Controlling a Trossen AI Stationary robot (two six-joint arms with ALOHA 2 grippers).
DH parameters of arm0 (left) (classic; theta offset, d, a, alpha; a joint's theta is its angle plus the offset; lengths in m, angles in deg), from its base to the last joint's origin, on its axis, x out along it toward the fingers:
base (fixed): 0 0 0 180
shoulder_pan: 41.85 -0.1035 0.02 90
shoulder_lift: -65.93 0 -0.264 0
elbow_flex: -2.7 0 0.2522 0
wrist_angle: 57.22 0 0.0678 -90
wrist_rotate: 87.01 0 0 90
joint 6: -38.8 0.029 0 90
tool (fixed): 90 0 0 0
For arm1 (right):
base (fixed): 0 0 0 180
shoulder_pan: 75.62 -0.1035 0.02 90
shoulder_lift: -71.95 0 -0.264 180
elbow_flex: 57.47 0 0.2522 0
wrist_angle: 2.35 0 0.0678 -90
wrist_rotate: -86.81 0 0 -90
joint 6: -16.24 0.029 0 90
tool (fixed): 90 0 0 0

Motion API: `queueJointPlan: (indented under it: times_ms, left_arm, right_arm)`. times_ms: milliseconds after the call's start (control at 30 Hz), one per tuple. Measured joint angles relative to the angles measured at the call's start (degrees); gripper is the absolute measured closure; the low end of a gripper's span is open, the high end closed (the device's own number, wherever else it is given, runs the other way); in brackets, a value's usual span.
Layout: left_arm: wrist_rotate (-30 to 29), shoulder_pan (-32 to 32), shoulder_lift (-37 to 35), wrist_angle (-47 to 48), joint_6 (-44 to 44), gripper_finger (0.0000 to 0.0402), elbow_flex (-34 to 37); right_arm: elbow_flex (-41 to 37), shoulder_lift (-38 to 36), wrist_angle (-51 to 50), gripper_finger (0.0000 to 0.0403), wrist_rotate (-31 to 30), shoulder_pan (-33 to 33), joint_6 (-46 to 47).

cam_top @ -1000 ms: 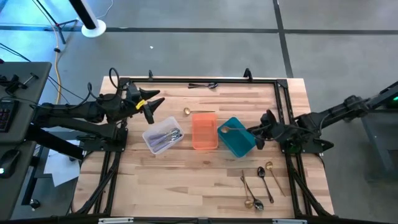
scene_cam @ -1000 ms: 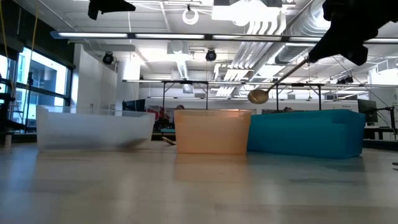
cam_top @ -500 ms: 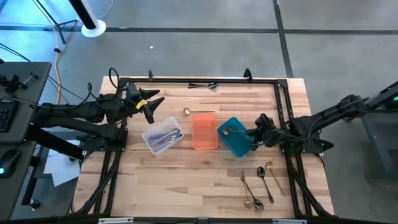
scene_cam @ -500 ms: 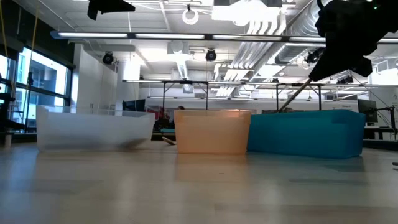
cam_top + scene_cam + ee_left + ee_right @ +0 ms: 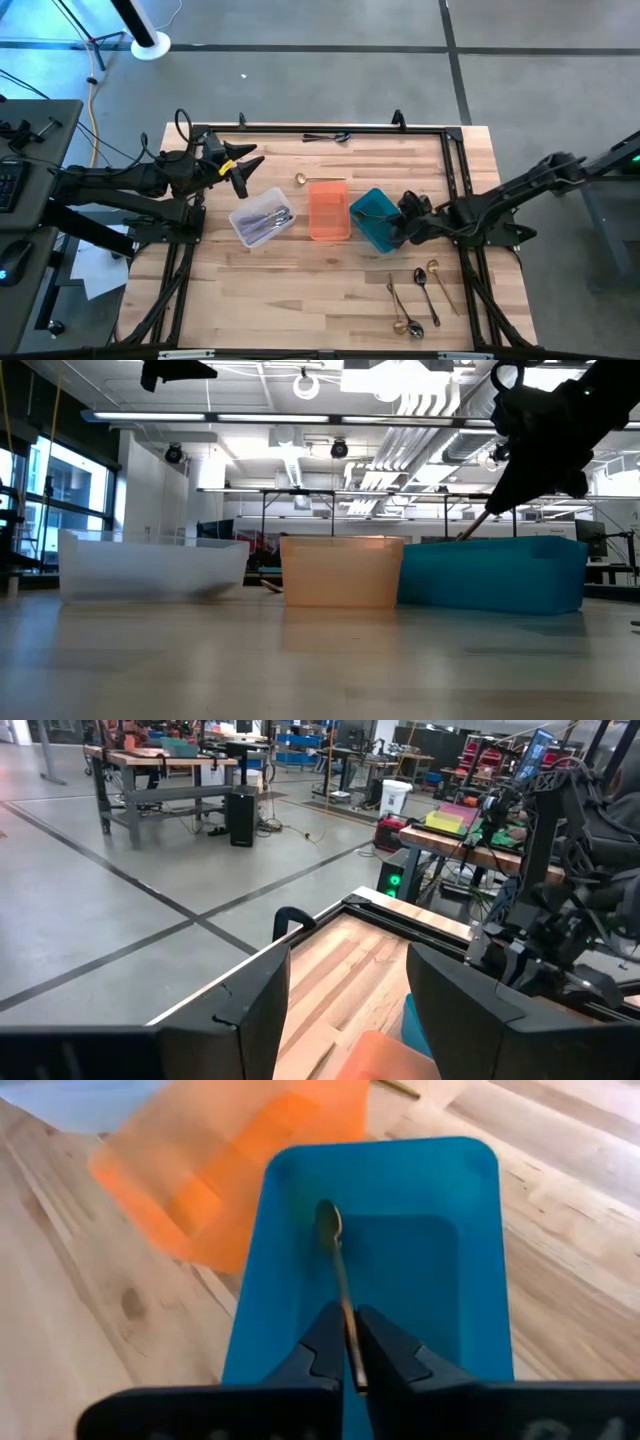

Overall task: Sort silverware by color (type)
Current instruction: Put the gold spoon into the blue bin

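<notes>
Now, from up high, my right end effector [image 5: 403,222] hangs over the teal bin [image 5: 378,220], next to the orange bin [image 5: 328,210]. My left end effector [image 5: 240,170] waits half open near the clear bin [image 5: 262,220]. From my right wrist, my fingers [image 5: 325,1342] pinch a gold spoon [image 5: 337,1265], its bowl down inside the teal bin [image 5: 470,1270].

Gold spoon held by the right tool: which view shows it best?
Right wrist view: the thin gold metal spoon lies full-length over the teal plastic bin. High view shows a faint line; low view only its handle; left wrist view nothing.
</notes>
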Motion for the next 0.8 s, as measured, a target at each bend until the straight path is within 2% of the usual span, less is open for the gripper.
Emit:
queueJointPlan:
  times_ms: [367, 800]
  left_arm:
    - [0.0, 0.0, 0.0, 0.0, 0.0, 0.0209, 0.0]
    - [0.0, 0.0, 0.0, 0.0, 0.0, 0.0209, 0.0]
  right_arm:
    - [0.0, 6.1, 0.0, 0.0389, 6.3, 0.0, 0.0]
    - [0.0, 6.4, -3.1, 0.0387, 12.4, 0.7, 0.0]
